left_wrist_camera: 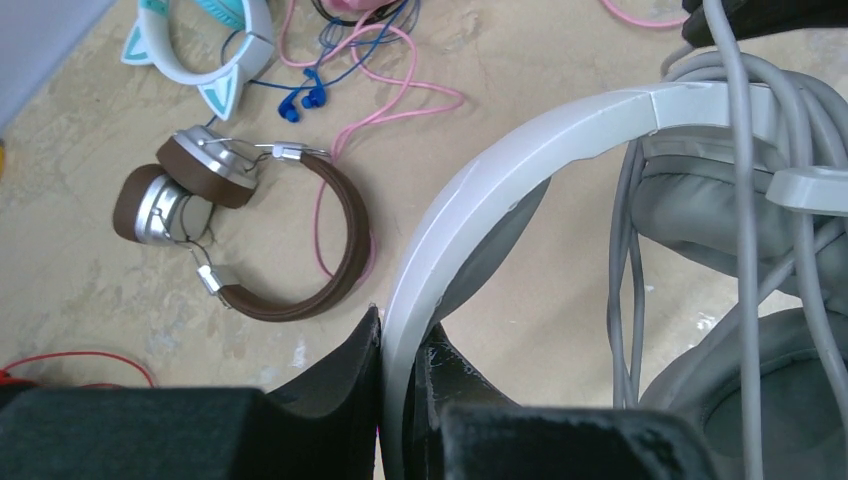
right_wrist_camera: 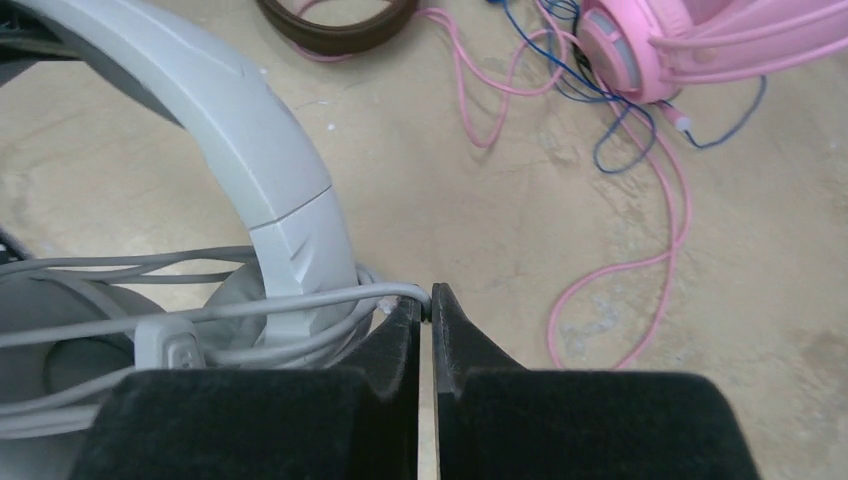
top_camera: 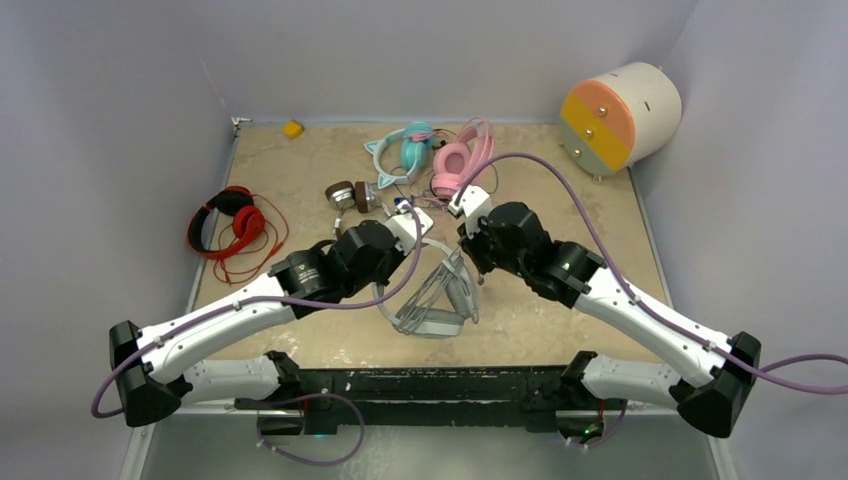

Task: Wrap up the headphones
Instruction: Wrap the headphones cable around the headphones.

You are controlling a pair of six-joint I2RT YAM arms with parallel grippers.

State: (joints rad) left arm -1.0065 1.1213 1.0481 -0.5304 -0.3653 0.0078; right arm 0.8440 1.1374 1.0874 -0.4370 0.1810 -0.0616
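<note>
- We find the grey-white headphones [top_camera: 432, 300] near the middle of the table [top_camera: 570, 320], between our two arms, nearer to us than the other pairs.
- Our left gripper [left_wrist_camera: 400, 335] is clenched on their white headband [left_wrist_camera: 470, 190]. One finger sits on each face of the band.
- Our right gripper [right_wrist_camera: 428, 300] is pinched closed on the grey cable [right_wrist_camera: 300, 302], just beside the headband's right end.
- Several loops of that cable lie around the headband and over the grey ear pads [left_wrist_camera: 700, 210].
- The pink headphones [top_camera: 460, 160] lie at the far middle of the table. Their pink cord [right_wrist_camera: 640, 250] trails in curves towards us.
- The brown headphones [left_wrist_camera: 240, 230], with silver cups, lie left of the pink pair and apart from the grey-white pair.
- A blue cord [left_wrist_camera: 310, 95] is tangled with the pink cord between those pairs.
- A teal cat-ear headset [top_camera: 400, 150] rests at the far edge, just left of the pink pair.
- Red headphones [top_camera: 225, 225] with a red cord lie at the far left.
- A small yellow object [top_camera: 292, 128] sits in the far left corner.
- A pastel cylinder [top_camera: 620, 115] stands at the far right.
</note>
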